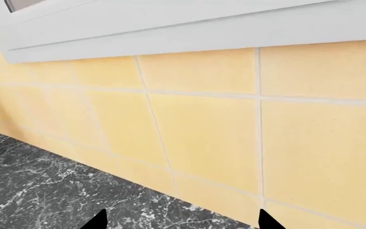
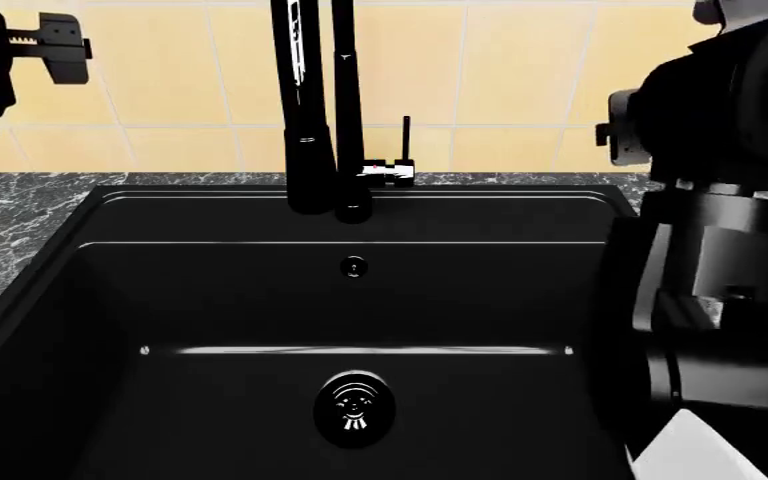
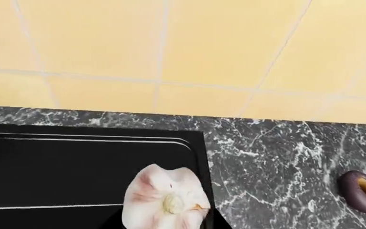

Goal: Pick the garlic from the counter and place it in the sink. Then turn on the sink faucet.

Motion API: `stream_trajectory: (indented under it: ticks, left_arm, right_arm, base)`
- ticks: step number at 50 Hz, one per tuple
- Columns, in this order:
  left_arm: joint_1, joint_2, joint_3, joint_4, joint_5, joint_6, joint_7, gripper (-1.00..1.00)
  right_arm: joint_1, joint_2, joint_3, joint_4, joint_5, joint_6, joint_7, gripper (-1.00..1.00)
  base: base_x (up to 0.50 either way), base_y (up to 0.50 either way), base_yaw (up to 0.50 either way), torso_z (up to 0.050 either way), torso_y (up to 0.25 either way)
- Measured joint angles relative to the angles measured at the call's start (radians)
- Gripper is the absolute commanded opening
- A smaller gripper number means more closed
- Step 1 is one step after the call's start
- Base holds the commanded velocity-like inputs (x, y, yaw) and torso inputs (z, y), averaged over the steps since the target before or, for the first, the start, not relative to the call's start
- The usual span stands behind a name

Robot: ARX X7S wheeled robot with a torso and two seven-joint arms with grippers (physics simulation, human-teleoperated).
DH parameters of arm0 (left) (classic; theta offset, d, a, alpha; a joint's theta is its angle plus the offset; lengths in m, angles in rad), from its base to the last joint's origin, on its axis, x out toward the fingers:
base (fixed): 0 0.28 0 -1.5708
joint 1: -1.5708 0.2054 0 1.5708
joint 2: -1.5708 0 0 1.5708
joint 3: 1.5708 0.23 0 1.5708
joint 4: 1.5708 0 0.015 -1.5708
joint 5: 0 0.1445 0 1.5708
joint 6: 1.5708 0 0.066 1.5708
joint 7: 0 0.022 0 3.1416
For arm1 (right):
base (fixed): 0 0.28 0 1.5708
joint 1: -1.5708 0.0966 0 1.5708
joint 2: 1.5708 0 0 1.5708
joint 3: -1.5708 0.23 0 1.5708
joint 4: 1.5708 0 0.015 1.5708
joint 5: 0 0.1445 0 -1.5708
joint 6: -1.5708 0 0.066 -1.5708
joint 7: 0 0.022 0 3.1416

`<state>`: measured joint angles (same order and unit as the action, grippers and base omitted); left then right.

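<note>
garlic (image 3: 166, 200) clamped in your right gripper (image 3: 164, 224), over the sink (image 2: 224, 290) right rim | left gripper (image 1: 179, 220) spread, empty | drop not done, faucet (image 2: 317, 110) lever (image 2: 391, 172) untouched

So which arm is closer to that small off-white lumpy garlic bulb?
The right. Its gripper has the off-white garlic bulb right at its fingertips, over the black sink's corner. The left gripper faces yellow wall tiles, no garlic in view.

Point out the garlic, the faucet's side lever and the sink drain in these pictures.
garlic (image 3: 166, 199), right wrist view, on the bulb's ribbed top.
side lever (image 2: 406, 140), head view, on its upright black stem.
sink drain (image 2: 353, 407), head view, on the round drain's centre.
</note>
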<state>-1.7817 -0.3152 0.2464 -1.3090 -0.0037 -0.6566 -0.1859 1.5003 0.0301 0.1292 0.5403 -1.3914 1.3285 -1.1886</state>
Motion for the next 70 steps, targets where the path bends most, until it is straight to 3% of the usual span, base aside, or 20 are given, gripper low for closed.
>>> stream_trajectory:
  ticks: [9,17,28,40,48,57,70]
  left_arm:
    - [-0.001,0.002,-0.002,0.000,0.000,0.000,-0.001,1.00]
    - [0.001,0.004,-0.004,0.000,0.000,0.002,-0.001,1.00]
    - [0.002,0.005,-0.006,0.000,0.001,0.002,-0.002,1.00]
    - [0.002,0.010,-0.009,0.000,0.002,0.002,-0.001,1.00]
    - [0.006,0.014,-0.012,0.000,0.003,0.004,0.000,1.00]
    - [0.011,0.016,-0.016,0.000,0.004,0.007,0.001,1.00]
    - [0.014,0.018,-0.022,0.000,0.005,0.009,0.002,1.00]
  right_arm:
    - [0.025,-0.012,-0.205,0.110,0.418,0.084,0.226,-1.00]
    - [0.027,-0.014,-0.323,0.167,0.661,0.113,0.366,-1.00]
    - [0.068,-0.017,-0.477,0.346,1.021,0.050,0.582,-1.00]
    - [0.122,-0.019,-1.027,0.518,1.758,-0.087,0.855,-1.00]
    - [0.128,-0.020,-1.327,0.529,2.123,-0.160,0.964,-1.00]
    - [0.114,-0.021,-1.512,0.529,2.343,-0.209,1.041,-1.00]
    - [0.044,-0.020,-1.611,0.517,2.462,-0.252,1.103,-1.00]
  base:
    - [0.00,0.00,0.00,0.000,0.001]
    - [0.00,0.00,0.00,0.000,0.000]
    - [0.00,0.00,0.00,0.000,0.000]
    - [0.00,0.00,0.00,0.000,0.000]
    - [0.00,0.00,0.00,0.000,0.000]
    - [0.00,0.00,0.00,0.000,0.000]
    - [0.00,0.00,0.00,0.000,0.000]
